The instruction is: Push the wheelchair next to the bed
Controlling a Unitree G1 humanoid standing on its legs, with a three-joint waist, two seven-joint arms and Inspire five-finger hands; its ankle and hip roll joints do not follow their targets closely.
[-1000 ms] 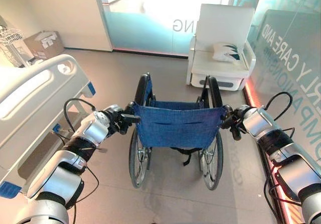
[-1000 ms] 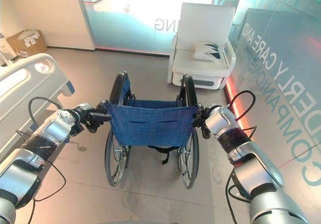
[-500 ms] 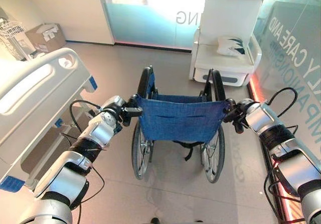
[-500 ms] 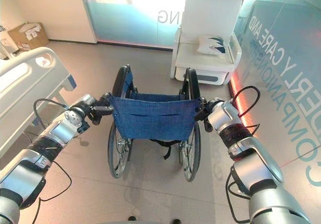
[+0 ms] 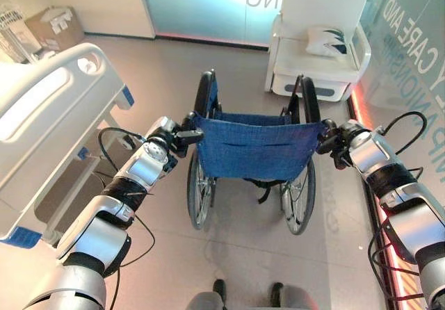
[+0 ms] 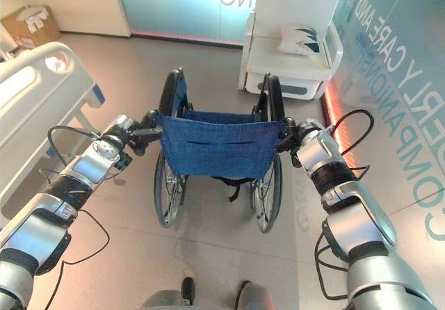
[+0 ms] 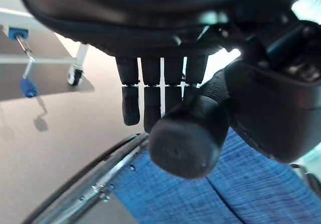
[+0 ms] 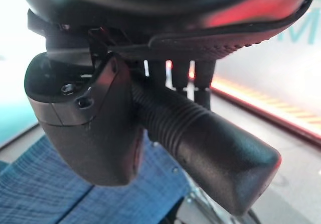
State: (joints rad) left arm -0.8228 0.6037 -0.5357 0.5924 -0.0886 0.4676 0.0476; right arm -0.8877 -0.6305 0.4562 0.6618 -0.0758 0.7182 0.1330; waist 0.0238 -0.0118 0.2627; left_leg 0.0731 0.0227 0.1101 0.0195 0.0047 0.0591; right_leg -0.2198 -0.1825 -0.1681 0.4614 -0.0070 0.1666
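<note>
Gripping the wheelchair (image 5: pixel 253 147) by both push handles, left hand (image 5: pixel 167 137) and right hand (image 5: pixel 335 143) curled round them; chair straight ahead, facing forward, bed (image 5: pixel 49 126) off to the left, still apart.

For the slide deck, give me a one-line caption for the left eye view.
Both hands, left hand and right hand, grip the blue-backed wheelchair by its push handles, bed alongside on the left.

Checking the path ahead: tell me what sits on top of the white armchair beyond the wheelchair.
A white cushion with a dark teal pattern lies on the seat of the white armchair, toward its right side. The blue fabric-backed wheelchair stands apart in front, hiding none of the seat.
</note>
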